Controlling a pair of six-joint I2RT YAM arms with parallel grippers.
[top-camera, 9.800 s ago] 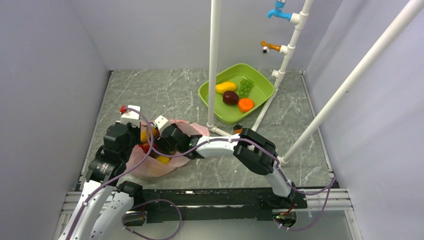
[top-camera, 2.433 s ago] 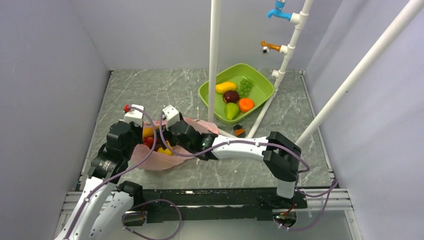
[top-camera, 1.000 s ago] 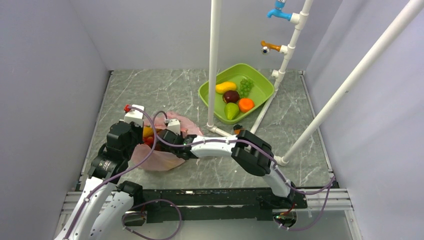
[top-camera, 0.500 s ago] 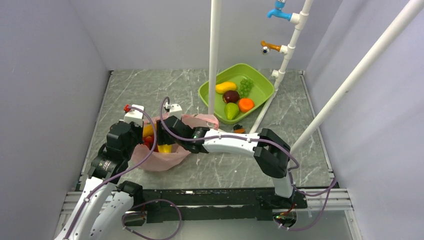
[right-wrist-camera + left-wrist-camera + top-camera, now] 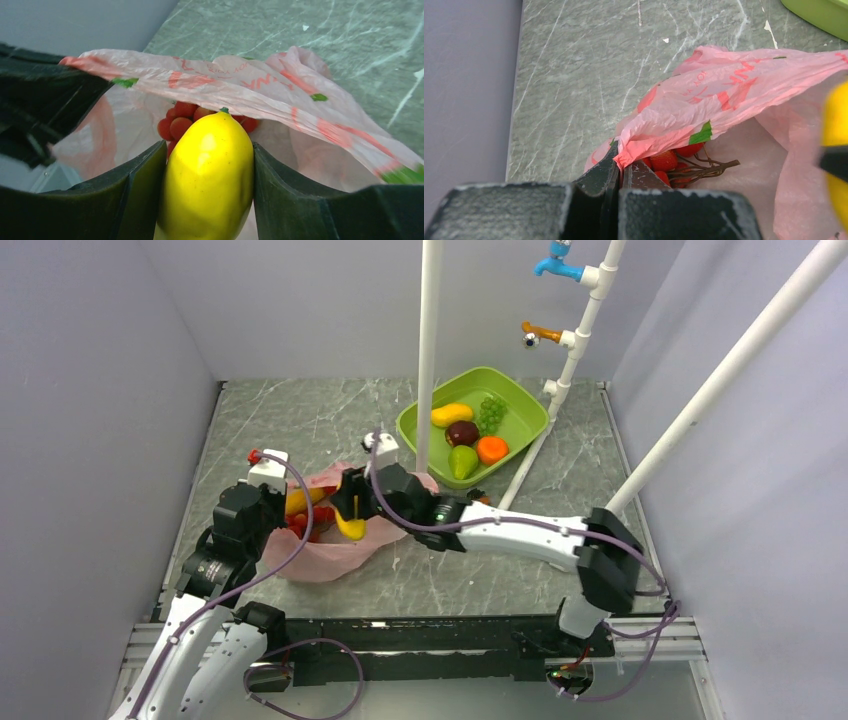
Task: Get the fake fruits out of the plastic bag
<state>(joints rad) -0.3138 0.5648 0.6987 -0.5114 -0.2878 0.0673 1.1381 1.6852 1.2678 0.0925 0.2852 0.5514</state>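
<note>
The pink plastic bag (image 5: 322, 552) lies open on the table at the front left. My left gripper (image 5: 291, 508) is shut on the bag's left edge, holding its mouth up; in the left wrist view the jaws (image 5: 623, 160) pinch the film. My right gripper (image 5: 350, 514) is shut on a yellow fruit (image 5: 351, 527), held just above the bag's mouth; the fruit fills the gap between its jaws (image 5: 209, 170). The red grape cluster (image 5: 669, 161) lies inside the bag (image 5: 240, 85), behind the yellow fruit (image 5: 181, 121). The green pear (image 5: 462, 462) lies in the tub. I cannot make out the red apple.
The green tub (image 5: 516, 400) at the back right also holds a yellow mango, green grapes, a maroon fruit and an orange fruit. A white upright pole (image 5: 428, 360) stands just in front of the tub, and a slanted pole (image 5: 700, 400) crosses the right side.
My right gripper has risen out of the bag and drawn back to the right with the yellow fruit in it. The left gripper still holds the bag's edge.
</note>
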